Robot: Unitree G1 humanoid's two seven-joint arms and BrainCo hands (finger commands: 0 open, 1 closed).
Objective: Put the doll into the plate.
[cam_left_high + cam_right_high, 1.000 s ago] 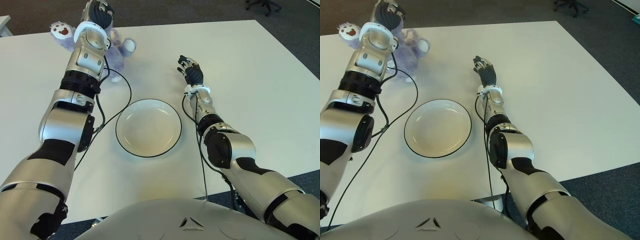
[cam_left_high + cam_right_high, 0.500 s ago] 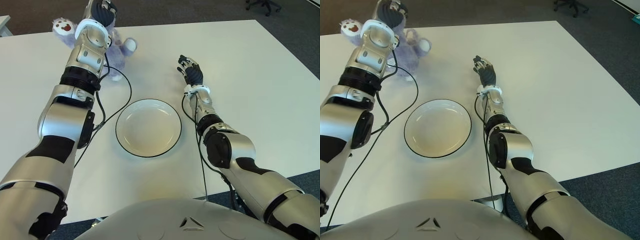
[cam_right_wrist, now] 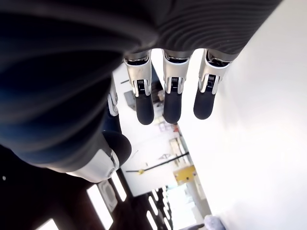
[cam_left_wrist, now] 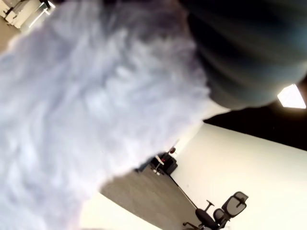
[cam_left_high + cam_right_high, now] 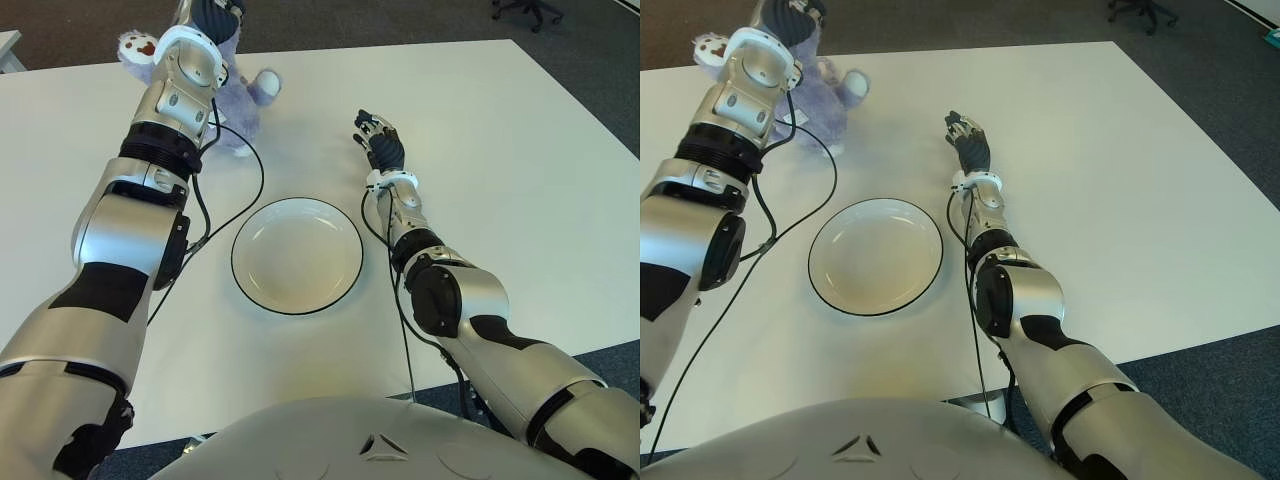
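Observation:
A fluffy purple doll (image 5: 240, 105) with white paws is at the far left of the white table (image 5: 500, 150). My left hand (image 5: 215, 12) is on top of it, shut on the doll; in the left wrist view its fur (image 4: 72, 120) presses against the palm. One paw (image 5: 140, 45) sticks out to the left of the wrist, a foot (image 5: 268, 82) to the right. A white plate (image 5: 236, 262) with a dark rim stands in the middle of the table, holding nothing. My right hand (image 5: 378, 135) shows to the right of the plate and beyond it, its fingers (image 3: 145, 108) straight and holding nothing.
A black cable (image 5: 255, 185) loops from my left arm over the table between doll and plate. The table's far edge runs just behind the doll, with dark carpet beyond. An office chair (image 5: 525, 10) stands on the floor at the far right.
My left hand and the doll have shifted a little to the right and farther from me together. The right hand and the plate have stayed put.

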